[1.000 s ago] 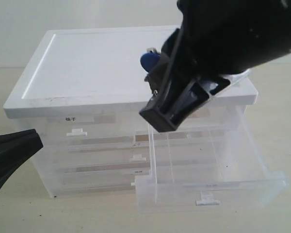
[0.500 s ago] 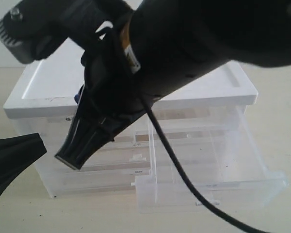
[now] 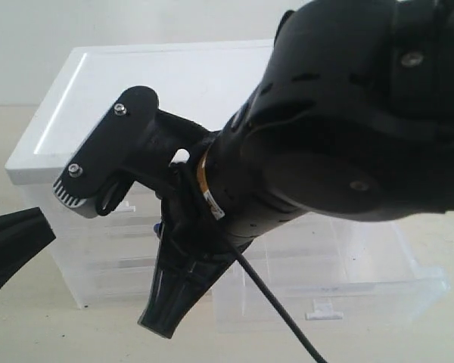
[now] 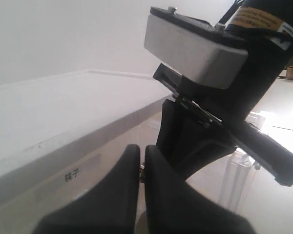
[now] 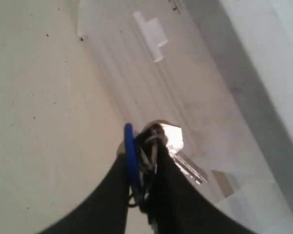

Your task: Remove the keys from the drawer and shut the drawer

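Foremost, one right arm (image 3: 340, 128) fills the centre and upper right of the exterior view, hiding much of one white-topped cabinet (image 3: 98, 98). One drawer (image 3: 408, 281) stands pulled out at lower right, its long axis running from the cabinet towards the bottom edge; where visible it looks empty.

Two grippers are present. The left gripper (image 3: 7, 242) sits at the left edge, its fingers pressed together with nothing visibly between them. The right gripper (image 3: 165, 321) points downward at lower centre-left, clamped on the keys (image 5: 158, 141). These form one bunch with one blue fob (image 5: 130, 151); the blades are too crowded to count. The keys thus hang outside the drawer, above the table (image 5: 34, 122) in front of the cabinet.

By judgement, the closing move turns on one relation. The drawer front lies to the right of the right gripper in frame and needs a push back along its axis towards the cabinet. The right arm is nearer; the left gripper is well apart.
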Robot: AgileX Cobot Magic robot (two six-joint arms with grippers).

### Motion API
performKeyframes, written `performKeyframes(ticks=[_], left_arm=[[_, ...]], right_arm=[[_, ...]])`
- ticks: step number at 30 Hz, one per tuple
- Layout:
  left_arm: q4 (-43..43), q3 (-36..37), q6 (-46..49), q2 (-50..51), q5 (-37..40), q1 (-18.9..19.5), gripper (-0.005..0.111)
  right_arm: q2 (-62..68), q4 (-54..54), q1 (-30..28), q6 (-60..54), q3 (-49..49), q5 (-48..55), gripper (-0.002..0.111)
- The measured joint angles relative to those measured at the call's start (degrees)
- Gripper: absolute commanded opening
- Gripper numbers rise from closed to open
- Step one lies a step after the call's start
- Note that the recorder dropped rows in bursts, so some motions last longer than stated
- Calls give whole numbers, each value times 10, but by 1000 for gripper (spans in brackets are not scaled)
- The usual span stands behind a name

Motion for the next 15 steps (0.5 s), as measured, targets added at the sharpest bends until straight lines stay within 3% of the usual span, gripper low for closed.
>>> performKeyframes(ticks=[10, 12, 15], left_arm=[[0, 0, -13, -22, 25, 0, 5], [0, 0, -13, -22, 25, 0, 5], [0, 0, -13, -22, 26, 0, 5]], right_arm=[[0, -8, 0, 4, 0, -3, 0], [0, -8, 0, 4, 0, -6, 6], [0, -9, 0, 3, 0, -6, 25]])
